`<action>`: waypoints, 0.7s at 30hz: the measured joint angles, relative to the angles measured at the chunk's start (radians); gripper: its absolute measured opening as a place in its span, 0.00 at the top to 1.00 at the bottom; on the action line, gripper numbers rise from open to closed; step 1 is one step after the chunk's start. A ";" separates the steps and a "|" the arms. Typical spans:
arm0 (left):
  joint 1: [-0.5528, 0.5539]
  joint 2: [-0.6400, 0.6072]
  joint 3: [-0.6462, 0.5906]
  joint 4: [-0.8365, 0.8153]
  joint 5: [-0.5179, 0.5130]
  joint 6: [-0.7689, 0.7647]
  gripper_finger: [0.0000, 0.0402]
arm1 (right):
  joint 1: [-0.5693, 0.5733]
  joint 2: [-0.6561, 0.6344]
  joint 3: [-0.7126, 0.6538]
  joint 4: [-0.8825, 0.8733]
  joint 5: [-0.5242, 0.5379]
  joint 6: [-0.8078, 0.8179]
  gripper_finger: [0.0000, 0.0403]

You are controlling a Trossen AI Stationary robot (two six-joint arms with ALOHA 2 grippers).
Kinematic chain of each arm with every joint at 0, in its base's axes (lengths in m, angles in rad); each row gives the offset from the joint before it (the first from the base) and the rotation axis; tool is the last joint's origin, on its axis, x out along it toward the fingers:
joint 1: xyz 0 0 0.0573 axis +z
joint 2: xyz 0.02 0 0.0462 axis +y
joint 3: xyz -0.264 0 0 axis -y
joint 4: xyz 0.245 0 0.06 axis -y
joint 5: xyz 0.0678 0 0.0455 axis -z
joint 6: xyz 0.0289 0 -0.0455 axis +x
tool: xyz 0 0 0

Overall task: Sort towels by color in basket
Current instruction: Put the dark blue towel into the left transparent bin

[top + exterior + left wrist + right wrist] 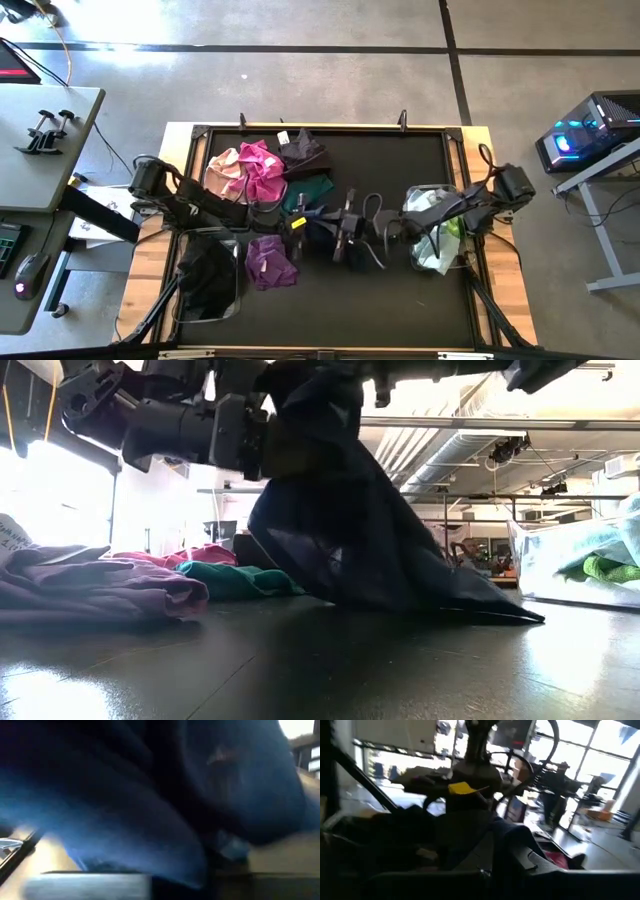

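Note:
A navy towel (322,232) hangs mid-table between my two grippers; in the low view the navy towel (350,530) drapes down and its lower edge (480,615) lies on the table. My left gripper (300,222) is shut on its top. My right gripper (338,236) sits right against the towel from the right side. A purple towel (270,262) lies flat near the left bin. Pink (224,168), magenta (262,168), black (303,152) and teal (312,190) towels are heaped at the far side. My left gripper (262,445) holds the navy towel by its bunched upper part (290,430), coming level from the table's left. The cloth hangs below it, slack, with its bottom edge on the table. Navy cloth (150,795) fills the left wrist view and hides the fingertips.
A clear bin (232,300) at the near left holds a black towel (205,275). Another clear bin (420,195) at the right holds white, lime and pale mint towels (440,245). The dark mat (400,300) is bare along its near side.

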 joint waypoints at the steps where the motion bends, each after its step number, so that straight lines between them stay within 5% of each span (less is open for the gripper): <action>1: -0.004 -0.015 -0.001 -0.032 -0.002 0.020 0.96 | 0.012 -0.006 0.000 -0.023 0.057 -0.001 0.96; 8: -0.053 -0.204 0.000 -0.347 -0.215 0.084 0.98 | 0.094 -0.048 0.000 -0.155 0.519 -0.035 0.79; 12: -0.075 -0.326 0.000 -0.534 -0.363 0.086 0.99 | 0.104 -0.102 0.000 -0.307 0.597 0.070 0.67; 14: -0.082 -0.381 0.000 -0.594 -0.415 0.078 0.99 | 0.095 -0.121 0.000 -0.421 0.507 0.192 0.62; 21: -0.091 -0.527 -0.001 -0.612 -0.475 0.080 0.99 | 0.019 -0.094 0.000 -0.593 -0.149 0.330 0.55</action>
